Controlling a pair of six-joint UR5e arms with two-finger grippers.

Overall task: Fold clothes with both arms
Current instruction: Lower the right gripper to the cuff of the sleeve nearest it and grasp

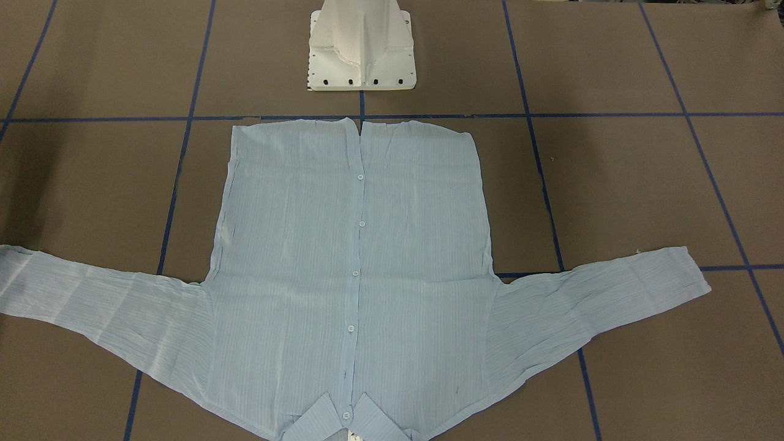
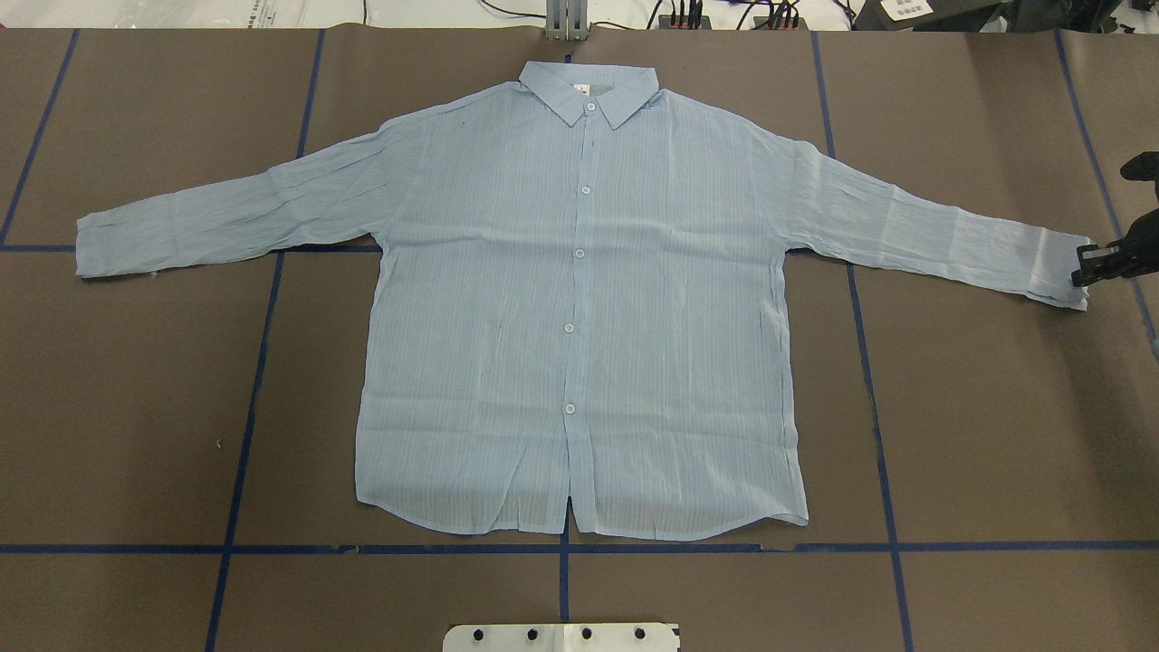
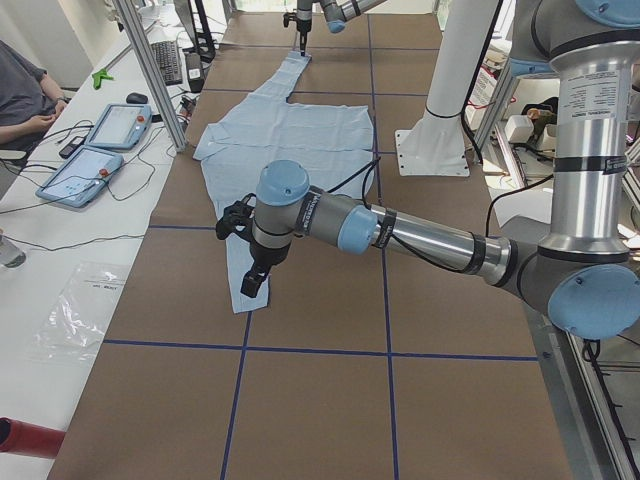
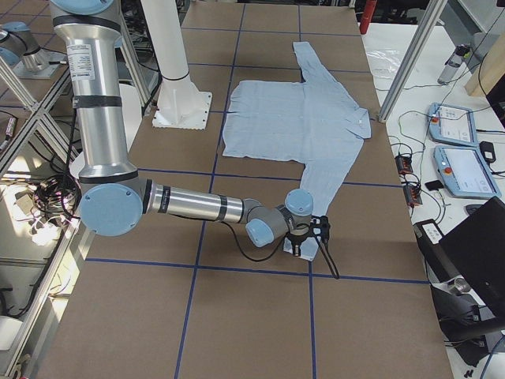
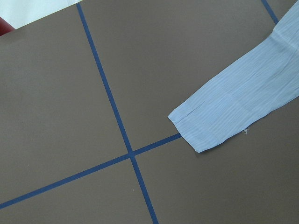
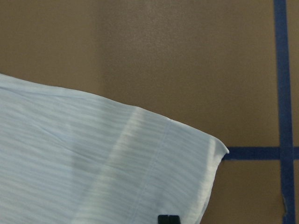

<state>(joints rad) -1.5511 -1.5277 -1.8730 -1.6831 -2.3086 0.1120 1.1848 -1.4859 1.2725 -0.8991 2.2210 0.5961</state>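
The light blue striped shirt [image 2: 579, 299] lies flat and buttoned on the brown table, collar away from the robot, both sleeves spread out. My right gripper [image 2: 1091, 264] sits low at the right sleeve's cuff [image 6: 187, 158]. One black fingertip [image 6: 168, 219] shows on the cloth; I cannot tell whether the jaws are shut on it. My left gripper [image 3: 255, 280] hangs over the left sleeve's cuff [image 5: 205, 128], above the table. It shows only in the exterior left view, so I cannot tell if it is open or shut.
The white pedestal base [image 1: 361, 49] stands just behind the shirt's hem. Blue tape lines [image 2: 263, 362] grid the table. An operators' desk with tablets [image 3: 100, 150] and aluminium posts [image 3: 150, 70] runs along the far side, and a seated person [image 3: 25, 90] is there.
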